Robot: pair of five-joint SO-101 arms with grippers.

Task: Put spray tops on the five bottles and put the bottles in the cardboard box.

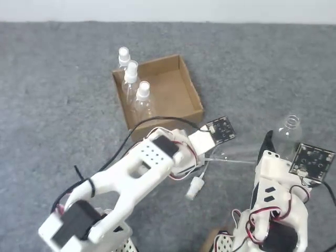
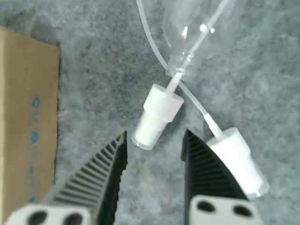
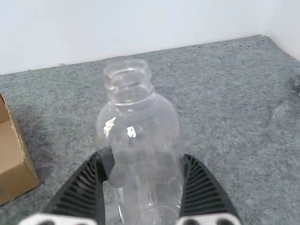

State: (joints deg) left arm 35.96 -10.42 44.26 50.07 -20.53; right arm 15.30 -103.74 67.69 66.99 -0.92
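Three capped bottles (image 1: pixel 142 93) stand in cardboard box (image 1: pixel 192 94).

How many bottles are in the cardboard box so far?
3, spray-topped, in the cardboard box along one wall: far bottle, middle bottle, near bottle. None seems hidden.

the bottles (image 3: pixel 138 140) are clear, spray tops (image 2: pixel 157 117) white, cardboard box (image 1: pixel 190 86) brown, carpet (image 1: pixel 52 79) speckled grey.

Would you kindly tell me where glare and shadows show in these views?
Left wrist view: two small bright glints on the lying bottle. Right wrist view: white glints on the upright bottle; the cardboard box casts a soft shadow on the carpet. High view: soft, even light.
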